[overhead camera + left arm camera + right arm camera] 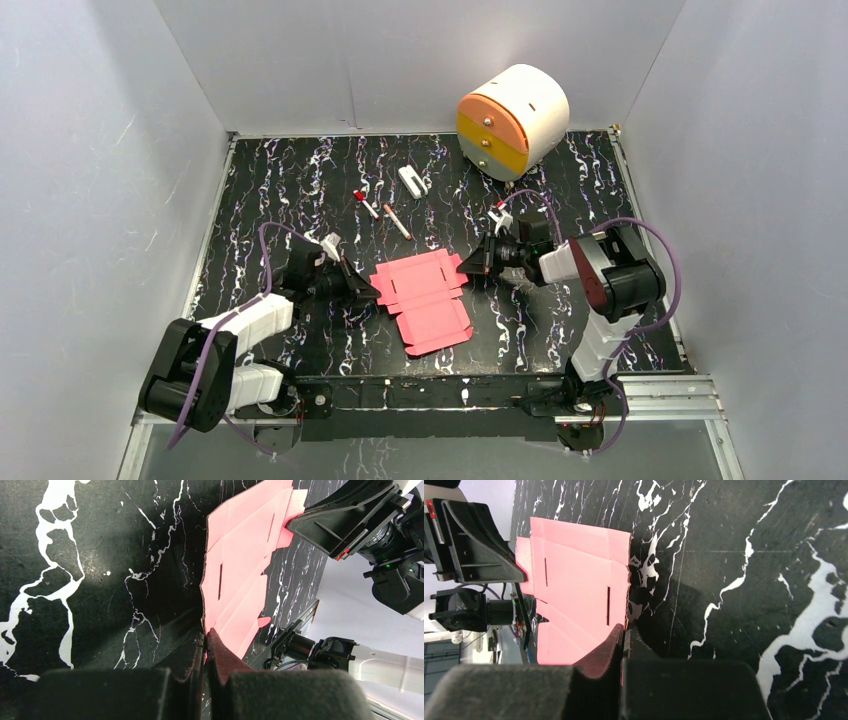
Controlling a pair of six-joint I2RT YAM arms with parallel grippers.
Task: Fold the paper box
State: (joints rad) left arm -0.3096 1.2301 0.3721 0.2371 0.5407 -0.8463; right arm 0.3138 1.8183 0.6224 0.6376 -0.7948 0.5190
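Top external view gives me the paper box (425,298) lying as a flat pink cut-out sheet on the black marbled table (300,180), near the front edge and between my two arms. The left gripper (368,293) meets the sheet at its left edge, and the right gripper (470,262) meets it at the upper right corner flaps.

On the left wrist camera, the left gripper (205,640) has its fingers pressed together with the near edge of the paper box (240,570) pinched between them. The right gripper (292,526) shows at the sheet's far corner.

On the right wrist camera, the right gripper (624,630) has its fingers drawn close, only a thin slit between them, and the edge of the paper box (574,580) sits in that slit. The sheet looks raised off the table on this side, two narrow slots visible in it. The left gripper (516,577) is at the opposite edge.

Well behind the sheet I see a round white drawer unit (512,120) with orange and yellow fronts, and between them a small white object (412,181), a red-tipped stick (366,203) and a brown stick (397,221).
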